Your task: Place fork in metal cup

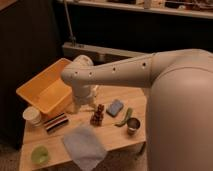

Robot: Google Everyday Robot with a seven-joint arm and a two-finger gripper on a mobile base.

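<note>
A pale wooden table (112, 136) is carrying everything. At its 10 o'clock corner a yellow rectangular plastic bin (44, 92) is sitting. At 9 o'clock a white ribbed cup (32, 116) is standing upright, with a dark striped block (56, 122) lying just beside it. A green round cup (40, 154) is resting at 7 o'clock.

The robot's white arm (115, 75) is reaching in from the right and bending downward. Its gripper (81, 104) is hanging low beside the bin's right corner, at about 11 o'clock from the table's middle; it is partly open.

A grey-blue cloth (84, 145) is lying at 6 o'clock. Near the middle a small dark brown object (97, 116) is standing, with a flat blue rectangular sponge (115, 107) lying at its 2 o'clock. Further right a green pod (124, 117) is lying slantwise. The small shiny steel cup (133, 126) is standing upright near the pod, at its 4 o'clock, by the table's 3 o'clock edge. The thin metal fork cannot be picked out.
</note>
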